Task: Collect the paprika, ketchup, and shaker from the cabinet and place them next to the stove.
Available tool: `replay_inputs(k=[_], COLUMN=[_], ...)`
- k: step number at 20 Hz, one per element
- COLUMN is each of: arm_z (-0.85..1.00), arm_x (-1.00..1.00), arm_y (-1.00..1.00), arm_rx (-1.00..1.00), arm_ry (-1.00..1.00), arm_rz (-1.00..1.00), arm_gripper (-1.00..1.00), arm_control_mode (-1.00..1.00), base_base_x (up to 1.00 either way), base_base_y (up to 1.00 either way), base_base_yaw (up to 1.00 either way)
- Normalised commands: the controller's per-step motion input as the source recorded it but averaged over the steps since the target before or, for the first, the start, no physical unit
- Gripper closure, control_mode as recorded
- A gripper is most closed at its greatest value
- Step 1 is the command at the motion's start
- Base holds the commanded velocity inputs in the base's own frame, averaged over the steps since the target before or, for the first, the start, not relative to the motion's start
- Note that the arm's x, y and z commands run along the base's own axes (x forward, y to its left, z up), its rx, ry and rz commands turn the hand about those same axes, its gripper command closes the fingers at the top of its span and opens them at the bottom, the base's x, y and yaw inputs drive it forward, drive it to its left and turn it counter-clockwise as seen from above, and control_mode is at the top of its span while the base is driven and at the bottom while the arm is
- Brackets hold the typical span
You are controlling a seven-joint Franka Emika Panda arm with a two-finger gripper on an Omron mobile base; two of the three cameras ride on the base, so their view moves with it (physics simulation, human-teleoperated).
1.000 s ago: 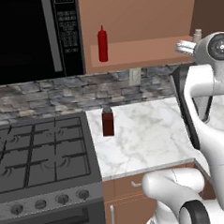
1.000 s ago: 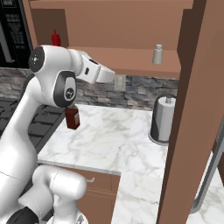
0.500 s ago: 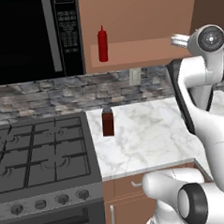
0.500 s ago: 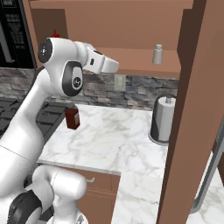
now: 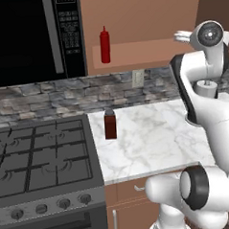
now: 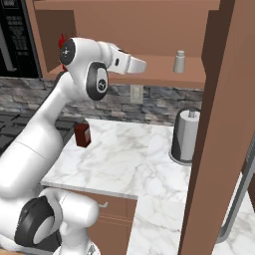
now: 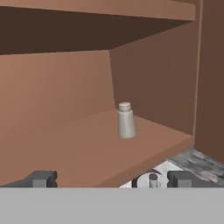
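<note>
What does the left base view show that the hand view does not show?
Left base view alone: the stove, the microwave, the ketchup on the cabinet shelf, and the paprika on the marble counter beside the stove. Hand view alone: the shaker standing upright on the shelf, and the open hand in front of it. Both share the cabinet.
</note>
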Motion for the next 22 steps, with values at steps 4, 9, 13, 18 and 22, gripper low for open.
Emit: replay_inputs(k=[4,9,13,18,22], arm_z=[0.00,-0.05,-0.15,-0.13,-0.09], arm_x=[0.39,0.43,0.45,0.39,0.13], arm_y=[-0.42,-0.44,-0.46,-0.41,-0.02], arm_rx=[-0.03,0.00,0.00,0.00,-0.06], arm_ry=[0.00,-0.02,-0.01,0.00,0.00], arm_rz=[0.00,0.00,0.00,0.00,0.00], arm_gripper=[-1.00,-1.00,-1.00,-1.00,-1.00], arm_control_mode=[-1.00,-1.00,-1.00,-1.00,-1.00], base_base_x=[0.00,0.00,0.00,0.00,0.00], base_base_y=[0.00,0.00,0.00,0.00,0.00], base_base_yaw=[0.00,0.00,0.00,0.00,0.00])
